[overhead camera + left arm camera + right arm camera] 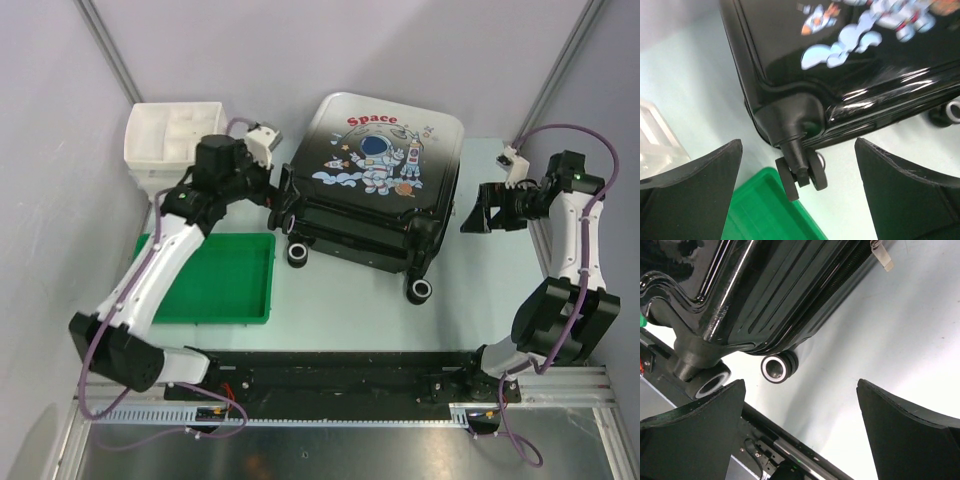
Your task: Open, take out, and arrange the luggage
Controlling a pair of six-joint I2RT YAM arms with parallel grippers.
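The luggage [380,180] lies shut at the table's middle, astronaut picture up, its black wheels [418,290] toward the near side. My left gripper [283,208] hovers at its left near corner, open, touching nothing. In the left wrist view that gripper [798,145] spans a corner wheel [802,175] below the glossy black shell [840,65]. My right gripper [478,212] hangs open just off the luggage's right side. In the right wrist view the right gripper [800,385] holds nothing; the ribbed shell [765,290], a white-rimmed wheel [777,367] and a zipper pull [882,255] show above it.
A white compartmented box [165,135] stands at the back left. A flat green tray [215,280] lies left of the luggage, its corner [765,210] beside the corner wheel. A black rail [340,375] runs along the near edge. Grey walls close in the sides.
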